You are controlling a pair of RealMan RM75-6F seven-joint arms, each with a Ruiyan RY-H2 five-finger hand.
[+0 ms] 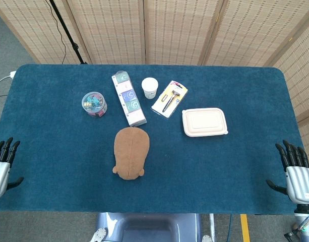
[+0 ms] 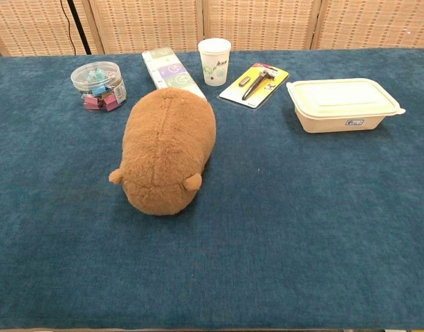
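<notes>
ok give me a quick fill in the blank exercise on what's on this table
1. The brown plush toy lies on a table covered in ____ cloth.
2. The clear round tub of coloured clips stands to the ____ of the long flat box in the head view.
3. The beige lidded food container has its lid ____.
4. The left hand and right hand hold ____.

Missing words: blue; left; on; nothing
</notes>
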